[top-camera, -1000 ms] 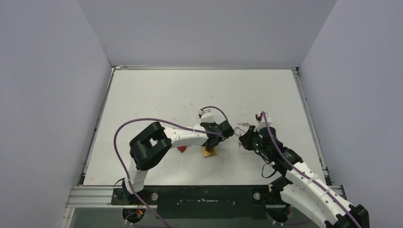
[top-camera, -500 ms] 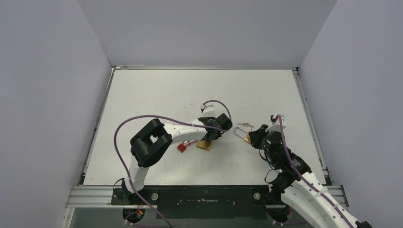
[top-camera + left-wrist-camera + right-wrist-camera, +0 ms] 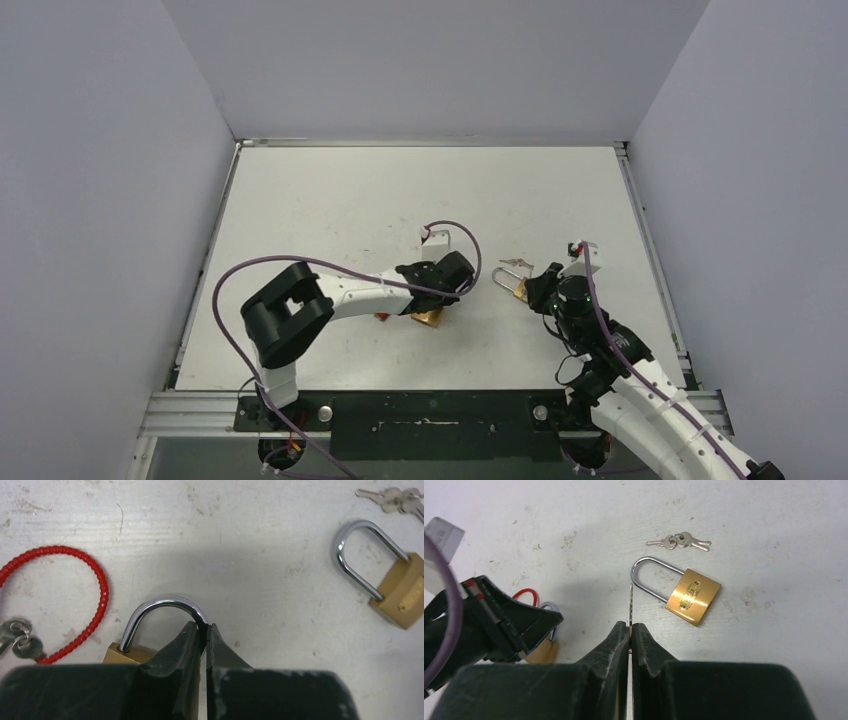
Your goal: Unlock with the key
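Finds the left end effector (image 3: 205, 632) pinching one leg of the shackle (image 3: 165, 599) of a padlock (image 3: 125, 654), brass body low on the worktop (image 3: 260, 565) beside a red coil (image 3: 97, 595). Finds the right end effector (image 3: 630, 630) pressed together on the key (image 3: 631, 602), blade pointing outward, apart from that lock. Notes a second padlock (image 3: 692, 596) and spare keys (image 3: 679, 541) nearby. Flags likely swivel of the body about the single pinched leg under key pressure. Flags slip or twist of the thinly held key on misaligned entry. Cannot confirm keyway orientation.
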{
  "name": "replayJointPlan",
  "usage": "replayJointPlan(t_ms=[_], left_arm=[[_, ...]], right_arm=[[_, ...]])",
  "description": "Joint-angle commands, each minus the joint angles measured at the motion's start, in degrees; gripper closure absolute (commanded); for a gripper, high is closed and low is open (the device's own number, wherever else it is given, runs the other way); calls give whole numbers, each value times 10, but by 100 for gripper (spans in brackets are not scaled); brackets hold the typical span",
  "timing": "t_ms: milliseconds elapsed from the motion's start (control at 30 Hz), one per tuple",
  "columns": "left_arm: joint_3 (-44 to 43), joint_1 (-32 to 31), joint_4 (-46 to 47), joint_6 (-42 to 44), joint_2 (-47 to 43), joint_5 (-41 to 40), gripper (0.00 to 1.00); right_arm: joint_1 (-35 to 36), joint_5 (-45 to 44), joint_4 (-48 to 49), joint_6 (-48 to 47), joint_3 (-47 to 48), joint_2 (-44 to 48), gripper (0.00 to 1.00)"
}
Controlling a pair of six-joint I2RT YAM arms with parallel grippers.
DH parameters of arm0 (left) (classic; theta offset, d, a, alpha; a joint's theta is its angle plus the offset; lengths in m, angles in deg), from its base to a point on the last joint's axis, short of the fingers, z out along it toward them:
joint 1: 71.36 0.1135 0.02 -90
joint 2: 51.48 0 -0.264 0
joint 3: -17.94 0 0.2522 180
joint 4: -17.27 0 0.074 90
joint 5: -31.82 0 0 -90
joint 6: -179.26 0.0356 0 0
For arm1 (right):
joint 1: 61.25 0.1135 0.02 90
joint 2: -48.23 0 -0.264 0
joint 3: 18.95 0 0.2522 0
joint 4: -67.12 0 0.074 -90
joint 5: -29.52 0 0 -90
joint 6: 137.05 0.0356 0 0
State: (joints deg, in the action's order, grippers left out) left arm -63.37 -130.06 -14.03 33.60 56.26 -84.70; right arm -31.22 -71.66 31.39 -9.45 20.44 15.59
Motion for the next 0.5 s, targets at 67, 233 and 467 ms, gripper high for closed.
replayJointPlan(t_ms=[67,233,467], left_arm=[[96,-23,225,82,-133,16,100],[140,-32,289,119,-173,23,100],[223,-45,390,149,-229,5,100]], right_arm=[[-3,-14,18,0,25,-16,100],[-4,-11,20,3,27,-22,100],[-4,1,23,13,28,-39,100]])
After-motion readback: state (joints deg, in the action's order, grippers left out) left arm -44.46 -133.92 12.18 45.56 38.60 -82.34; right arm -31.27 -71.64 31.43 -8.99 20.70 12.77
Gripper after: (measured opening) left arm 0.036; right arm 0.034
